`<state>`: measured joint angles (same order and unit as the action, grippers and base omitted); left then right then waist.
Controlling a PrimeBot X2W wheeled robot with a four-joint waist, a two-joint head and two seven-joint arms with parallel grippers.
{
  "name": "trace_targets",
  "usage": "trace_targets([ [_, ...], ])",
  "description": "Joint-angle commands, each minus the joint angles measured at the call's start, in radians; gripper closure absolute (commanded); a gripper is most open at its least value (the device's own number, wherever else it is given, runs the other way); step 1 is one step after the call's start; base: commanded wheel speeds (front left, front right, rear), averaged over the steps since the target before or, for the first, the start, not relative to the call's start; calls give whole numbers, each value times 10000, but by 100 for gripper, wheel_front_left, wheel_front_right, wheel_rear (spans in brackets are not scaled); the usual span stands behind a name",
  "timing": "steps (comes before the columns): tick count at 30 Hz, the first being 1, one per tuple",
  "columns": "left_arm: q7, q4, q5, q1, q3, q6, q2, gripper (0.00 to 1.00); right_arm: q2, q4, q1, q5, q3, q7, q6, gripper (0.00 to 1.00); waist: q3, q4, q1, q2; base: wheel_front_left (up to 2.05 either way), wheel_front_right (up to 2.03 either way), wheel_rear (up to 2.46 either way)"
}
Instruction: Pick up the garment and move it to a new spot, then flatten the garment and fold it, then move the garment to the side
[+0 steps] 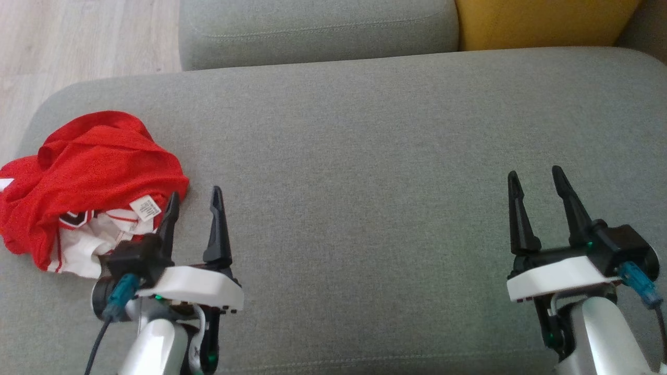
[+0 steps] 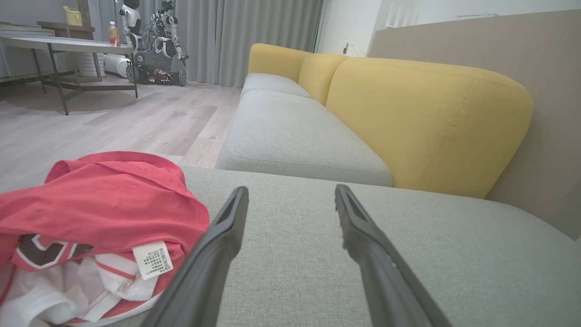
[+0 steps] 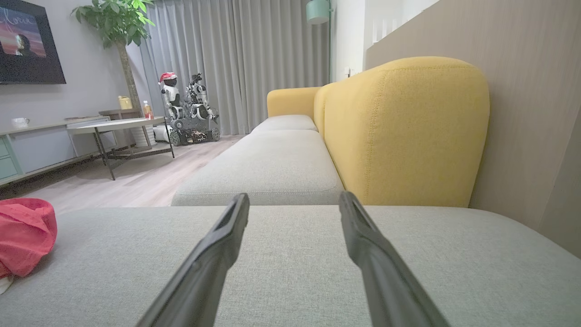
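Looking down at a big grey seat cushion (image 1: 365, 156) here. Got a red garment (image 1: 88, 172) dumped in a crumpled heap at the left edge of the head view, about mid-height, right on the cushion's rounded left end. Mostly red on top, with white fabric and red trim poking out underneath and a small white care label (image 1: 145, 208) flipped up at its lower right. Not flattened, not folded.

Spotting the left gripper (image 1: 195, 194) at lower left, jaws spread wide and holding nothing. Left-hand finger (image 1: 170, 221) either touching the cloth or just hanging over the heap's lower right edge, can't tell which. Other finger over bare cushion.

Over at lower right, seeing the right gripper (image 1: 535, 173), also spread wide and empty, well apart from the garment, pointing up the frame over plain cushion.

Up top: a second grey cushion (image 1: 318, 31) at centre, a yellow backrest (image 1: 542, 21) at upper right, pale wood floor (image 1: 78, 36) at upper left. Far off in the upper left of the left wrist view, also catching a table (image 2: 68, 44) and another wheeled robot (image 2: 154, 45) by grey curtains (image 2: 245, 41).
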<state>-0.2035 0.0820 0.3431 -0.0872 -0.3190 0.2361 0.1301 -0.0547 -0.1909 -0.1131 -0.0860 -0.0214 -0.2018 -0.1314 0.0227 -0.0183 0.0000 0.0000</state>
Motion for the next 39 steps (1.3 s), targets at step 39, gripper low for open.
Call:
trace_targets([
  [39,-582,1167,-758,-288,1796,-1432,-798,0,45,-558,-477,-1049,-1110,-600,7,0,-126,1591,0,0,0,0,0],
])
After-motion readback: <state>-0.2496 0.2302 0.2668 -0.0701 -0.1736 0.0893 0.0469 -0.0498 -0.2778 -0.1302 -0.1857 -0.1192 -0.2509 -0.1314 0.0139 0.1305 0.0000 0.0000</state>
